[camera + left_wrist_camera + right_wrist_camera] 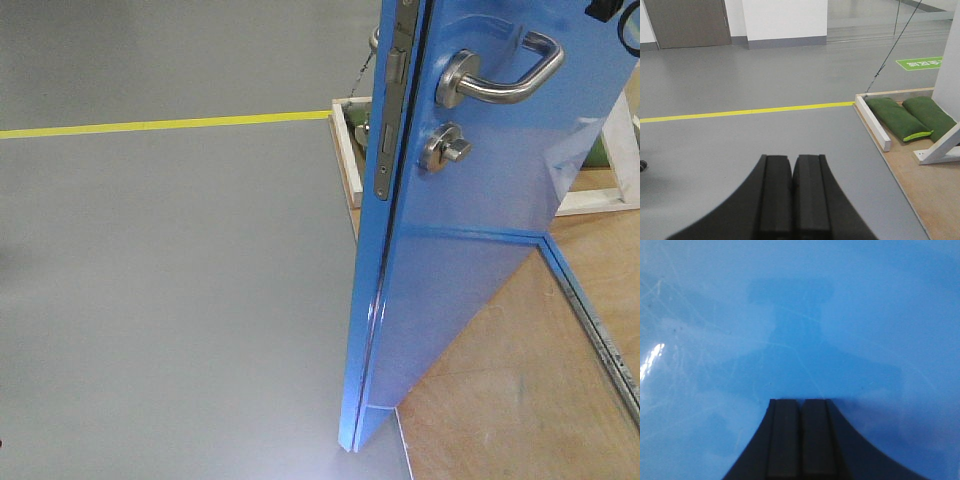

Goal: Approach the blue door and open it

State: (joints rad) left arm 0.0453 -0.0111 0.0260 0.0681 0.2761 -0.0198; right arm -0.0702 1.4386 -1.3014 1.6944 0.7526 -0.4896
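I log: blue door [490,190] standing open at frame right, lever handle [505,80] upper right, right pincer [801,403] fully closed, empty, tips at its panel, left pincer [792,159] fully closed above grey floor [715,145].

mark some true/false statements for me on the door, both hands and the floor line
1. The blue door stands swung open, with its latch edge toward the front camera. True.
2. The left hand is shut and holds nothing. True.
3. The right hand grips the handle. False: it is shut and empty, pointing at the door's flat face.
4. The line on the floor is red. False: it is yellow.
5. The thumb-turn sits above the handle. False: it sits below it.
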